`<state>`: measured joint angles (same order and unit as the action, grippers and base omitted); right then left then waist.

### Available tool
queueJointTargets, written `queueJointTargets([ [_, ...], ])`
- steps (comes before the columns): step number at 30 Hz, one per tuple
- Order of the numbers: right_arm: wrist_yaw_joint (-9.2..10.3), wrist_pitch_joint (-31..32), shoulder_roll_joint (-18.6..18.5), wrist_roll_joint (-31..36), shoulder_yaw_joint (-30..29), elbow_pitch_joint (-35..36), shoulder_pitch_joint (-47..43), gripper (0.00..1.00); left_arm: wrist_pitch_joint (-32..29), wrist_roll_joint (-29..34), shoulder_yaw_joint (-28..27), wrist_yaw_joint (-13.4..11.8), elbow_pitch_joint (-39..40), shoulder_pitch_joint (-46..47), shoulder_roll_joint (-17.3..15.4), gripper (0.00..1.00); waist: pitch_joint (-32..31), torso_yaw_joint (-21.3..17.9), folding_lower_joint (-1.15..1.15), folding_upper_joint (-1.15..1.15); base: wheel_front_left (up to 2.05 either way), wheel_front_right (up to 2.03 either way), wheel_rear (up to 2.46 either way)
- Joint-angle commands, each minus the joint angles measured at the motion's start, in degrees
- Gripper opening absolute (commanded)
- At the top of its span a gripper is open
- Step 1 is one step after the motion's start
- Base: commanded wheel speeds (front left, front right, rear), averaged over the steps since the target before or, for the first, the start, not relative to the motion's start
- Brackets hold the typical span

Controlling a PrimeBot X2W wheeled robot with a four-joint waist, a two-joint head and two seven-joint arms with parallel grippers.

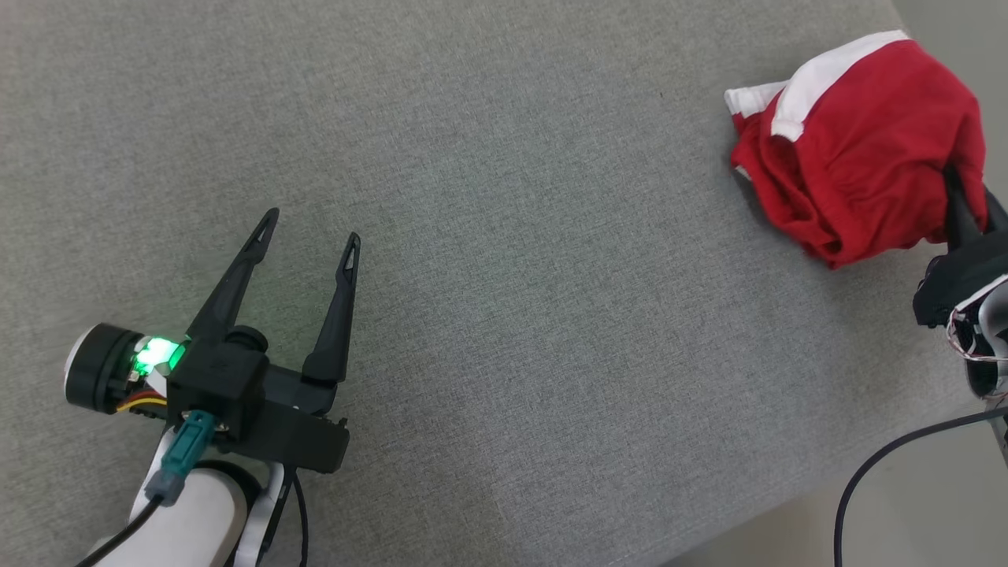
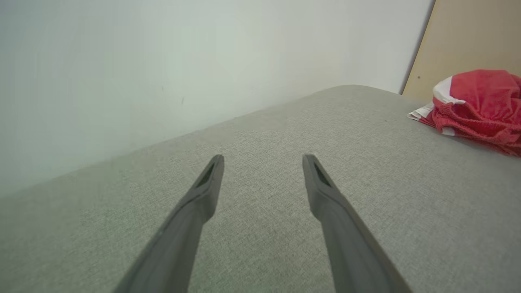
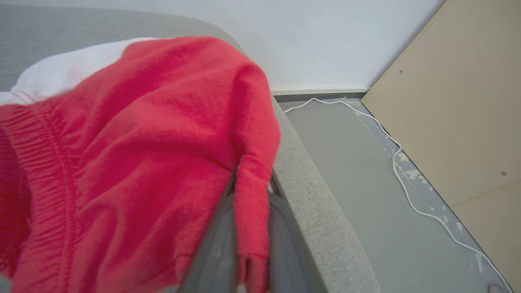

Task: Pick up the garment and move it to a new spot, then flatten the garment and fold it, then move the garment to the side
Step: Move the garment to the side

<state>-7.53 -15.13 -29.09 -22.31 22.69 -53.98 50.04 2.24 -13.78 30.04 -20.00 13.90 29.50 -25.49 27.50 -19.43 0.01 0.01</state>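
Right jaws: the right gripper (image 3: 252,181) has its fingers almost together, clamped on a narrow fold of red cloth that hangs down between them.
Left jaws: the left gripper (image 1: 313,226) has its fingers wide apart with nothing between them, over bare surface at the near left, well apart from the cloth.
Item held: red soft-knit garment with white bands (image 1: 866,150), bunched into a rounded heap and draped over the right fingers. A gathered, ribbed edge shows on its left side in the right wrist view.
Position of item: far right of the grey woven-fabric table top (image 1: 504,315), close to its right edge. Its lower folds appear to rest on the surface; whether any part is lifted clear cannot be told.
Handling, as judged: light, limp and not fragile. It will sag and trail from a single pinch, and the fleecy face should not slip. The grey weave may drag on trailing folds.
Where to hold, as judged: the present pinch suits carrying. For flattening, the gathered edge or the white-banded corners are firmer, each gripper taking one end.
Stage, as judged: the pick-up is made; the move, flattening and folding are not yet done.
Beyond the table: thin white cable (image 3: 401,179) on the grey floor, beside a leaning beige board (image 3: 456,101).
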Motion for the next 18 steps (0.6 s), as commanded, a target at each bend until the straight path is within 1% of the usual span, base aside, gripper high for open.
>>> queueJointTargets([
  [1,0.07,-0.14,-0.19,0.29,-0.63,-0.6,0.8,0.32,-0.07,0.7,0.12,0.06,0.44,0.58,-0.41,1.0,0.48,-0.16,-0.01,-0.01,0.0,0.0,0.0],
  [2,0.07,-0.14,0.03,0.26,-1.09,-1.63,0.97,0.52,-0.14,0.74,0.19,0.07,0.46,0.64,-0.42,1.0,0.53,-0.12,-0.01,-0.01,0.0,0.0,0.0],
  [3,0.07,-0.13,0.48,0.31,-1.49,-3.01,0.84,1.0,-0.13,0.75,0.31,0.08,0.4,0.62,-0.36,1.0,0.46,-0.04,-0.01,-0.01,0.0,0.0,0.0],
  [4,0.07,-0.14,0.85,0.62,-1.84,-3.86,1.08,1.0,-0.04,0.7,0.43,0.1,0.29,0.63,-0.24,1.0,0.36,0.08,-0.01,-0.01,0.0,0.0,0.0],
  [7,0.07,-0.14,0.4,1.03,-4.29,-4.8,1.41,1.0,0.36,0.22,0.53,0.04,-0.14,0.6,0.05,1.0,-0.12,0.4,-0.01,-0.01,0.0,0.0,0.0],
  [10,0.07,-0.16,0.52,1.15,-8.03,-3.78,0.41,1.0,0.94,-0.36,0.39,-0.09,-0.78,-0.31,0.15,1.0,-1.32,0.5,-0.01,-0.01,0.0,0.0,0.0],
  [13,0.07,-0.15,1.62,2.43,-11.89,0.0,-1.51,1.0,1.55,-1.2,0.14,-0.31,-1.48,-1.76,0.25,1.0,-3.25,0.54,-0.01,-0.01,0.0,0.0,0.0],
  [14,0.07,-0.15,1.62,2.43,-11.89,0.0,-1.51,1.0,1.55,-1.2,0.14,-0.31,-1.48,-1.76,0.25,1.0,-3.25,0.54,-0.01,-0.01,0.0,0.0,0.0],
  [18,0.07,-0.15,3.99,4.66,-17.08,8.69,-5.5,1.0,2.75,-2.44,-0.36,-0.87,-2.22,-3.45,0.61,1.0,-6.03,1.1,-0.01,-0.01,0.0,0.0,0.0],
])
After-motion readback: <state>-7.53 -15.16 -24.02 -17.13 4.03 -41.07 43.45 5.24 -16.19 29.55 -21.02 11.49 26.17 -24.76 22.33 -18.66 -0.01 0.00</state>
